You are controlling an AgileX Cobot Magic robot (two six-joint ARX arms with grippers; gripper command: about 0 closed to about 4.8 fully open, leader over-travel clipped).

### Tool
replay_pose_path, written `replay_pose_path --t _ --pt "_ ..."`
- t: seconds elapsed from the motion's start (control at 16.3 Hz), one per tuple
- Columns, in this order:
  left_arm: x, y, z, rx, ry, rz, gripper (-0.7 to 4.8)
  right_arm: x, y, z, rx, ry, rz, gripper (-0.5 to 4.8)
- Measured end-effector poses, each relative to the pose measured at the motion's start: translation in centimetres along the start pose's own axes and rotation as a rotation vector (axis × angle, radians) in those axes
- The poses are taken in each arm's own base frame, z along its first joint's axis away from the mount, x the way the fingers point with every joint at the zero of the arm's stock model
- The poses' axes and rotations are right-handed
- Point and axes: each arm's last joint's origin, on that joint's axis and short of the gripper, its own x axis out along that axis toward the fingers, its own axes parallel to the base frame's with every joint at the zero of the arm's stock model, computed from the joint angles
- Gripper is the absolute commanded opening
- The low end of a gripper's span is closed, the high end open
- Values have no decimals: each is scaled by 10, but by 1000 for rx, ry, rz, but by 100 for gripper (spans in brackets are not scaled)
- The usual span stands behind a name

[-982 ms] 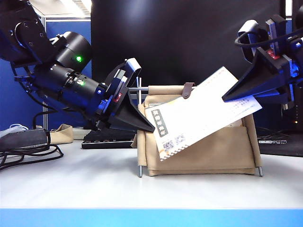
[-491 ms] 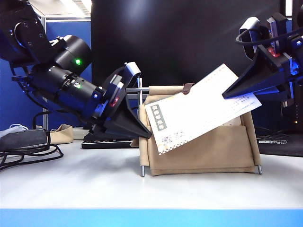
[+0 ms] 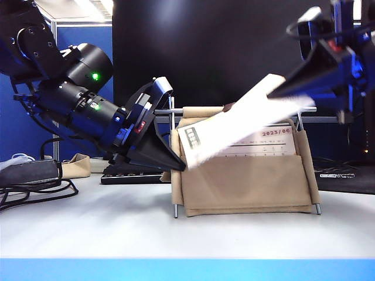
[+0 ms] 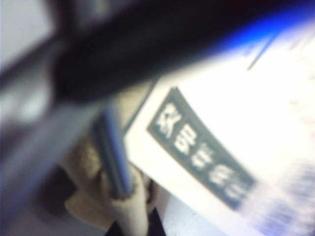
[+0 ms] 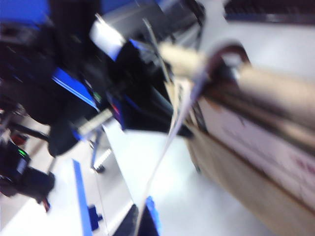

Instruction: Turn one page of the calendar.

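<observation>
The calendar (image 3: 246, 184), a beige canvas stand on thin silver rods, sits mid-table in the exterior view. Its white page (image 3: 234, 126), with a dark strip of characters, slants up to the right and is blurred. My right gripper (image 3: 278, 91) is shut on the page's upper right corner. In the right wrist view the page (image 5: 172, 137) runs edge-on into the right gripper (image 5: 141, 225). Behind it shows a card printed 2023/06 (image 3: 275, 133). My left gripper (image 3: 176, 164) is shut on the calendar's left canvas edge (image 4: 125, 214), beside a rod (image 4: 113, 157) and the page (image 4: 197, 152).
A black monitor (image 3: 234, 47) fills the background behind the calendar. A dark keyboard (image 3: 129, 174) lies behind my left arm. Cables and a power brick (image 3: 29, 175) sit at the far left, with a small beige pouch (image 3: 76, 165) near them. The table's blue front edge (image 3: 187, 269) runs along the bottom.
My right gripper has lifted and turned the page upward, so it now looks narrower and the 2023/06 card behind it shows. My left gripper stays at the calendar's left edge.
</observation>
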Motion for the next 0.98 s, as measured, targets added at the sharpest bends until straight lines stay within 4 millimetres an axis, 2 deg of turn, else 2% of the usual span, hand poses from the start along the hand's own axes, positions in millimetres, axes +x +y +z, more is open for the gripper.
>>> replay_pose_path --t 0.31,0.68,0.8,0.86,0.98 --pt "0 0 0 0 0 1 -6 -13 8 24 -33 -144 17 -1" --pt "0 0 0 0 1 1 -6 -19 9 36 29 -238 -12 2" --pt "0 0 0 0 0 1 -6 -20 9 40 30 -289 -52 156" --pt "0 0 0 0 0 0 -5 -22 11 44 14 -329 -70 190" --pt "0 0 0 0 0 -1 -6 -24 15 54 28 -412 -94 190"
